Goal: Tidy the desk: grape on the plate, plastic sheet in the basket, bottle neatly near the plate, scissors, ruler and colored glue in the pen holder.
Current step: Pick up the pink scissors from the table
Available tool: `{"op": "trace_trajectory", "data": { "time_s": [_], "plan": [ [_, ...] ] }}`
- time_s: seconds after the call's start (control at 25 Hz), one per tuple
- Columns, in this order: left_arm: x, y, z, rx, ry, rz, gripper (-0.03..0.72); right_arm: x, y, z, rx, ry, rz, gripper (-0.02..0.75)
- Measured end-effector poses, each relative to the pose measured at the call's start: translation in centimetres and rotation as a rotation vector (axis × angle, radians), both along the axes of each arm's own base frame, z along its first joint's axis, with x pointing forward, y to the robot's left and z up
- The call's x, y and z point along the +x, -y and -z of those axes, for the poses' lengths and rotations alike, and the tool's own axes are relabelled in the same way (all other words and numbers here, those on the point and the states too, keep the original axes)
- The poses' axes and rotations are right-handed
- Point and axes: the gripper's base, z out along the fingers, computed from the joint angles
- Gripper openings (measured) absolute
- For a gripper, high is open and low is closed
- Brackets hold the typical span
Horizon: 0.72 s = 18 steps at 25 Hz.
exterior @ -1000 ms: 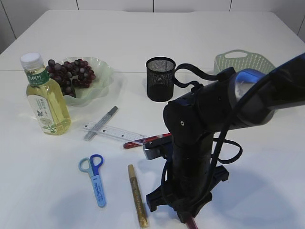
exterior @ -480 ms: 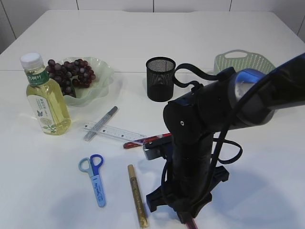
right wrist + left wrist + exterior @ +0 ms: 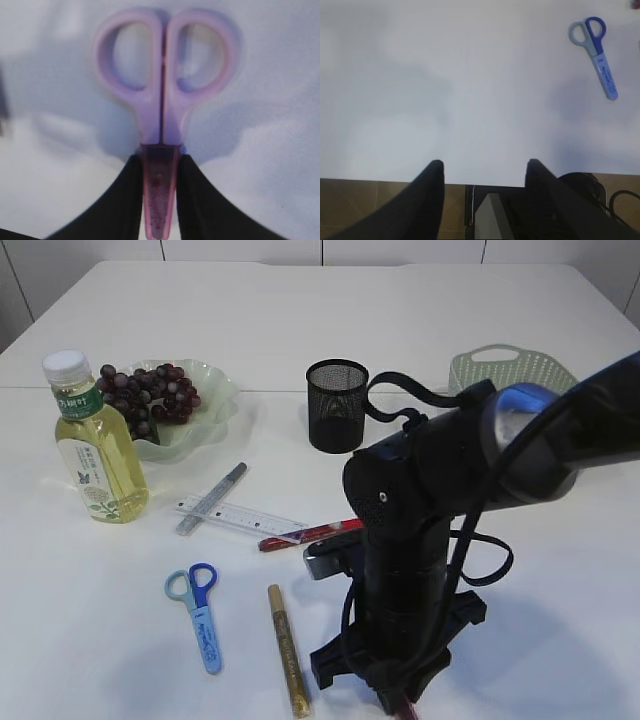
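1. i see pink scissors (image 3: 162,115) pinched in my right hand (image 3: 160,192); the two dark fingers (image 3: 125,200) press on the capped blade end, with the handle loops pointing away over the white tabletop (image 3: 300,330).
2. in the exterior view my right arm (image 3: 420,530) stands tall near the front edge, blocking most of that hand; only a sliver of pink shows beneath it.
3. my left hand (image 3: 485,172) is spread, nothing between its fingers, hovering over bare tabletop near the edge.
4. the blue scissors (image 3: 198,612) lie flat at front left, also seen at the top right of the left wrist view.
5. just right of them lies a gold glue pen (image 3: 287,650); a red glue pen (image 3: 305,534) lies beside my right arm, its tip touching the ruler (image 3: 240,517).
6. a silver glue pen (image 3: 211,498) lies slanted across the ruler's left end.
7. the black mesh pen holder (image 3: 337,405) stands upright behind, well apart from the pens.
8. the grapes (image 3: 148,395) sit on the pale green plate (image 3: 215,390) at back left, with the bottle (image 3: 93,445) upright just in front of it.
9. the green basket (image 3: 515,368) sits at back right.
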Motion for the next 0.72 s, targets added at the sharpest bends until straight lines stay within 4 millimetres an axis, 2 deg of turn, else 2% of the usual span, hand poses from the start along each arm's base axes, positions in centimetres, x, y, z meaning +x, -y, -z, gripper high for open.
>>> {"op": "trace_trajectory", "data": {
  "time_s": [0.52, 0.72],
  "plan": [
    [0.0, 0.0, 0.0, 0.002, 0.0, 0.0, 0.379, 0.7, -0.1, -4.3, 0.113, 0.191, -0.022, 0.175],
    [0.0, 0.0, 0.0, 0.002, 0.0, 0.0, 0.379, -0.1, 0.7, -5.6, 0.173, 0.286, -0.025, 0.175]
  ]
}}
